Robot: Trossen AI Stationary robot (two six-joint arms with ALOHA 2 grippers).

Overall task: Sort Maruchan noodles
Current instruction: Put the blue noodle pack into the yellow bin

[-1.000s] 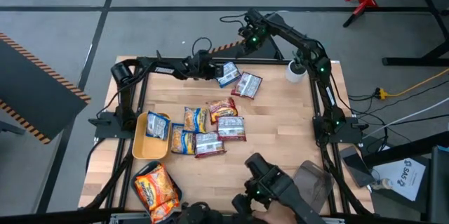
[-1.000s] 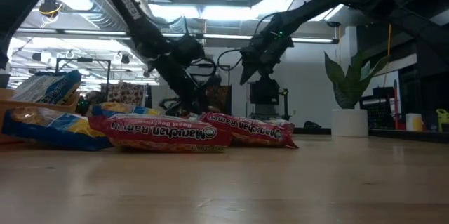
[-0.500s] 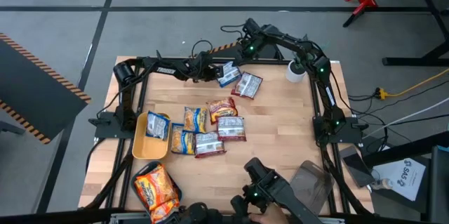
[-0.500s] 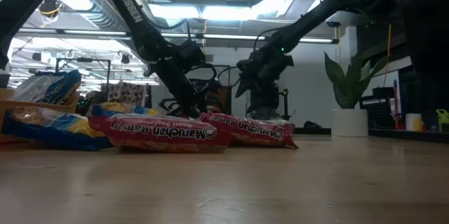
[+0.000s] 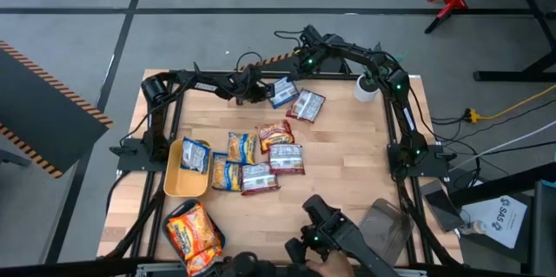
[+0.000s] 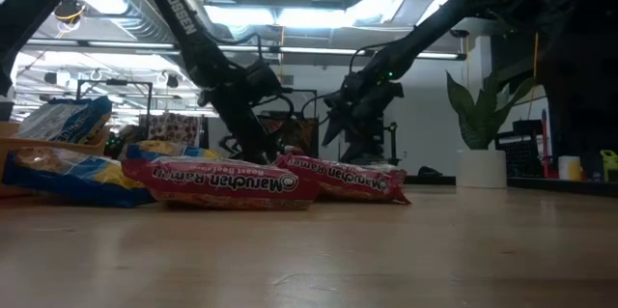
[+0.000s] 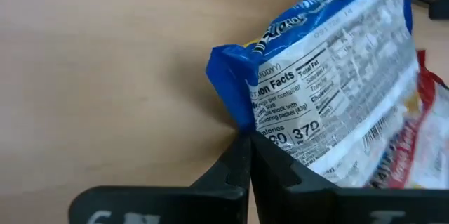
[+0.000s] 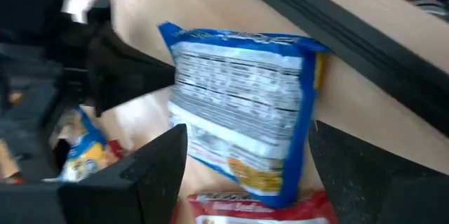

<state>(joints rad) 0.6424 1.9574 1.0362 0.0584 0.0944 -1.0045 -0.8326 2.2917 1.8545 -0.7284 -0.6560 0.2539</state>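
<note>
Since the earlier frame our right gripper has come down at the far edge, jaws wide around the blue packet. Our left gripper, fingers clamped on its corner, holds it there, apparently for handover.

Left gripper pinched on a ramen packet's corner

The two dark fingers meet tip to tip on the edge of a blue-and-silver crinkly plastic noodle packet, its nutrition-facts panel and barcode facing up. A red-and-silver packet lies just beside it, partly under its edge. Both rest on the light wooden table top.
</note>
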